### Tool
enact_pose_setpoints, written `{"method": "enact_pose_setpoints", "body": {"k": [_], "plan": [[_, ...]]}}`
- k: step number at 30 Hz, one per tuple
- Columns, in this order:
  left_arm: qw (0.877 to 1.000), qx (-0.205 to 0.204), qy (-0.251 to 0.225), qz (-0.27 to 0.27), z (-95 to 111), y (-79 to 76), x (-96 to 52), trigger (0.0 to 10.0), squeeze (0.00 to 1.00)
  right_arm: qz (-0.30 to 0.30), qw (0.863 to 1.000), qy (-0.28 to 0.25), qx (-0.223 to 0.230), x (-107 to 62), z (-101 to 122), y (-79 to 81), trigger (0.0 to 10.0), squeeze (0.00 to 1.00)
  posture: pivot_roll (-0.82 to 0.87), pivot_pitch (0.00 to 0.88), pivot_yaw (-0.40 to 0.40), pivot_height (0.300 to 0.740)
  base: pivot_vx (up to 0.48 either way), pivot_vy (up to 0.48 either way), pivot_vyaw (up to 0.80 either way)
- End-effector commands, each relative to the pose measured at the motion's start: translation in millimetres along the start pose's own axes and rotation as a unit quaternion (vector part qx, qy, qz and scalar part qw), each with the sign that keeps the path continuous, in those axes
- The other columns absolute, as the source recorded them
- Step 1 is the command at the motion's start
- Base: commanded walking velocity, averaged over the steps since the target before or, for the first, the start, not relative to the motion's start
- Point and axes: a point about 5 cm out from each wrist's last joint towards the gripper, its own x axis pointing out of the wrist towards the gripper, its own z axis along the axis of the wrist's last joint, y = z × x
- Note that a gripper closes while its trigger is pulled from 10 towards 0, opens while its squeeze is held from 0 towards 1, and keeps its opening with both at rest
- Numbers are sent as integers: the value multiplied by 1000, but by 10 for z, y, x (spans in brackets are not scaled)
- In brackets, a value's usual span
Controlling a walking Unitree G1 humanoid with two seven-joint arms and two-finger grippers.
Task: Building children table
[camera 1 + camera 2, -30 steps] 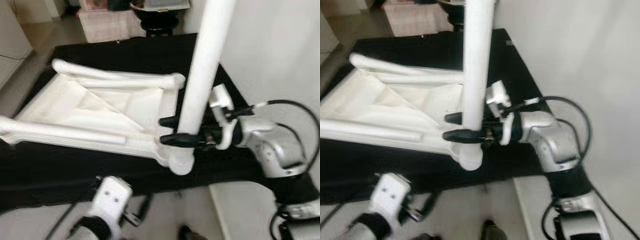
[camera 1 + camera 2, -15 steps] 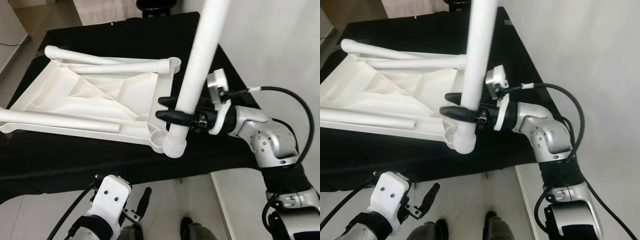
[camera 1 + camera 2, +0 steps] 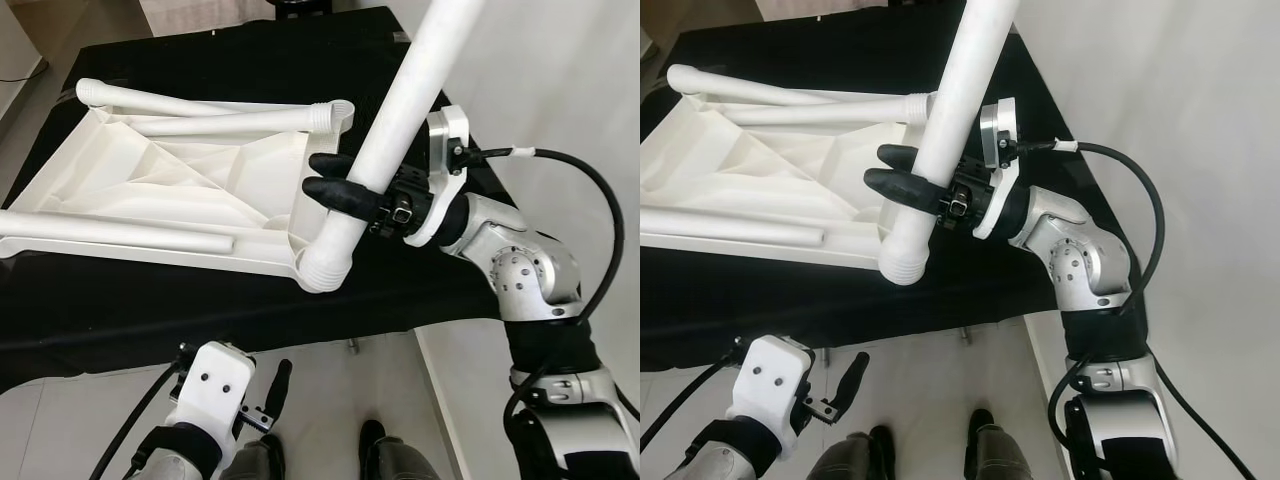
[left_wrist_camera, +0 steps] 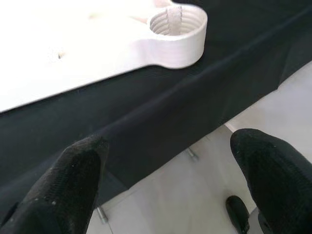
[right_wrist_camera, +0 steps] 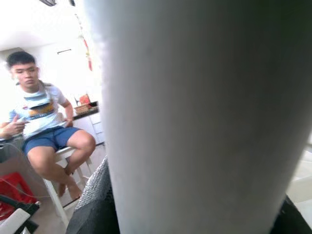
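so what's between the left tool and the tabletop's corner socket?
Nothing solid. In the left wrist view, black cloth and its edge lie between the open left tool and the threaded socket, with bare floor below.

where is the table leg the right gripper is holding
The table leg stands tilted in the right gripper, its threaded end at the near-right corner of the upturned tabletop.

Bright, sharp daylight; overexposed whites

I read this as a home: tiled floor (image 3: 90, 420), person on a stool (image 5: 44, 131), kitchen cabinets (image 5: 95, 127) behind.
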Motion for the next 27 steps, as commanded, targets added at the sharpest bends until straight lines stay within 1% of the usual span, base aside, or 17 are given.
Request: {"method": "enact_pose_setpoints", "body": {"k": [1,3,6,7,8,9,12,14,15,17,27], "plan": [[1000,1,10,8,-59,-9,0,10000,0,5,1000,-4,-7,72,-2,18,10000,0,-25,312,20,740,0,0,0],[1000,4,8,13,-70,-1,27,10000,0,-1,1000,-11,-6,80,-1,4,10000,0,-24,292,14,740,0,0,0],[1000,4,5,16,-69,5,47,10000,0,-4,1000,-15,-6,83,2,-4,10000,0,-23,286,13,740,0,0,0],[1000,5,0,26,-63,28,78,10000,0,-8,1000,-21,-6,90,6,-15,10000,0,-17,264,7,740,0,0,0],[999,6,-4,34,-58,45,99,10000,0,-11,1000,-25,-6,95,10,-23,10000,0,-17,264,7,740,0,0,0],[999,6,-6,44,-58,70,129,10000,0,-14,999,-33,-7,111,26,-31,10000,0,-15,247,2,740,379,0,0],[998,6,-5,57,-63,97,153,10000,0,-16,999,-39,-7,124,38,-40,10000,0,-16,242,-1,740,446,0,0],[997,-9,-22,76,-29,127,170,10000,0,-21,999,-46,-10,140,48,-58,10000,0,-14,234,-4,740,467,0,0],[997,-9,-22,76,-29,127,170,10000,0,-21,999,-46,-10,140,48,-58,10000,0,-14,234,-4,740,454,0,0],[995,-17,-13,97,-59,168,170,10000,0,-26,998,-48,-14,149,48,-77,10000,0,-12,227,-4,740,0,0,0],[994,-13,-13,108,-93,198,202,10000,0,-33,998,-44,-24,159,29,-75,10000,0,-16,219,2,740,0,0,0]]}}
